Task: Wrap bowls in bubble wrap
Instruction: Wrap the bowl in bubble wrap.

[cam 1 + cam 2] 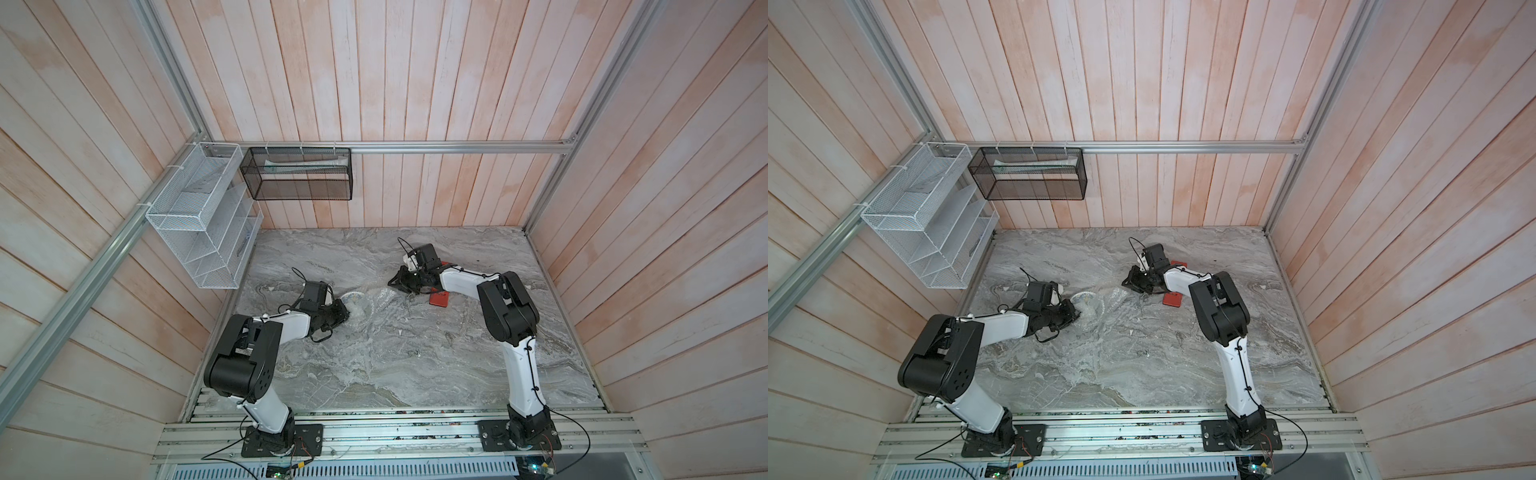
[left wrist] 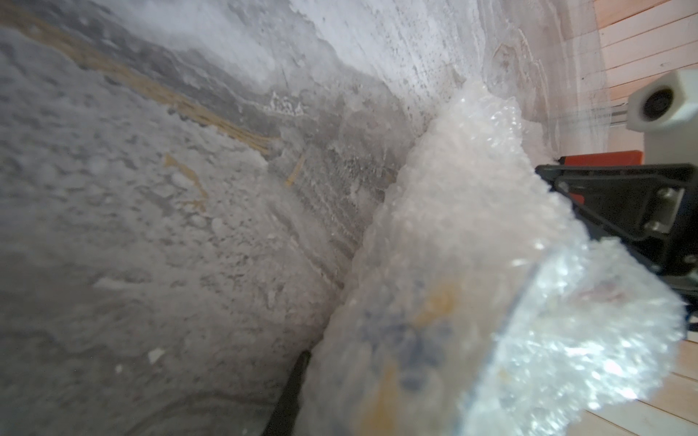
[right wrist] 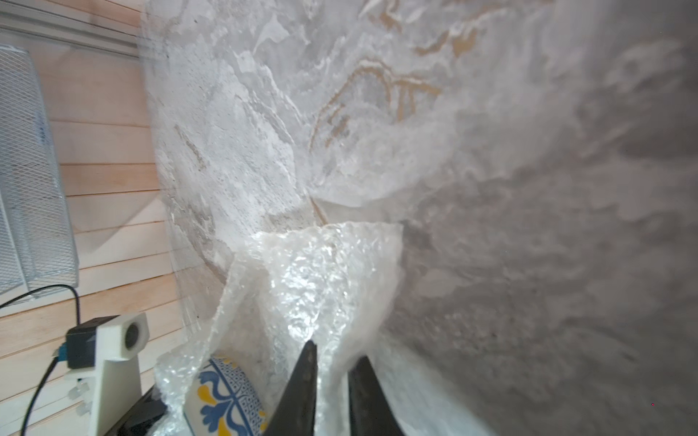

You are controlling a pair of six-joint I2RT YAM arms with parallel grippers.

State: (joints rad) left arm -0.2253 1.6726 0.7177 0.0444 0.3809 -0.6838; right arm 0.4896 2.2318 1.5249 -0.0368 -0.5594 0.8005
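Marble tabletop (image 1: 415, 353) w/ bubble wrap (image 1: 382, 296) + red obj (image 1: 439, 300), poss. dispenser

No legible text, label, brand, number or sign found in any view. The bowl (image 3: 226, 398) bears only a blue and yellow pattern; the red tape dispenser (image 1: 439, 300) shows no readable marking.

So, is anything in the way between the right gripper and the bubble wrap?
Nothing visible. The bubble wrap rises directly ahead of the right gripper, showing between its fingertips; the bowl lies beside that flap, partly wrapped.
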